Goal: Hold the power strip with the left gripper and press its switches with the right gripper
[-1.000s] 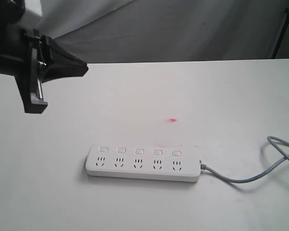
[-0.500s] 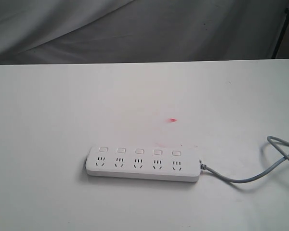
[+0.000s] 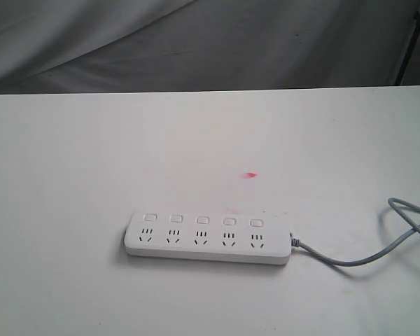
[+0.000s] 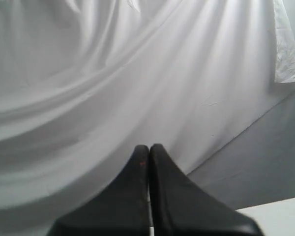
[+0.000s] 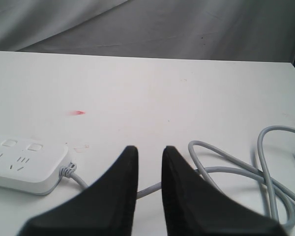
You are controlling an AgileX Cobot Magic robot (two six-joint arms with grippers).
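Strip: a long, flat white plastic power strip (image 3: 208,238) with rounded ends was laid flat on the white counter (image 3: 91,154), just beside a small red smudge (image 3: 250,175).
Buttons: five small white square push buttons (image 3: 202,220) were ranged along the strip's edge nearest the smudge.
Cable: a grey cable (image 3: 364,259) was led off one end in loose loops, away from the smudge.
Left: the left jaws were pressed fully together, with nothing held, and were turned toward a draped white cloth (image 4: 88,73).
Right: the right jaws were parted slightly and were empty; they were held over the cable, apart from the smudge.
Handling: the strip was judged light, rigid and smooth, so it was likely to be slid by a press.
Hold: the bare end opposite the cable was judged best.
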